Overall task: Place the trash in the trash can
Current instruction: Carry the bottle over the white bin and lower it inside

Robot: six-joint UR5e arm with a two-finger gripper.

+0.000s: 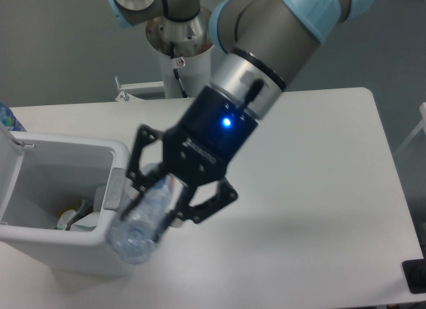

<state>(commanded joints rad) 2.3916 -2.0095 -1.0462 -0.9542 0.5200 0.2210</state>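
My gripper [154, 201] is shut on the trash, a crushed clear plastic bottle [141, 221] that points down and to the left, lifted above the table. The bottle hangs over the right wall of the trash can [40, 152], a large white bin with its lid open on the left and a grey latch [116, 189] on the near right side. Inside the can, some whitish crumpled items [74, 219] lie at the bottom. The bottle's cap end is hidden between my fingers.
A dark blue bottle top [8, 118] peeks out behind the can at the far left edge. The robot's base column [181, 49] stands behind the white table [319, 162]. A black object [416, 276] sits at the table's right front corner.
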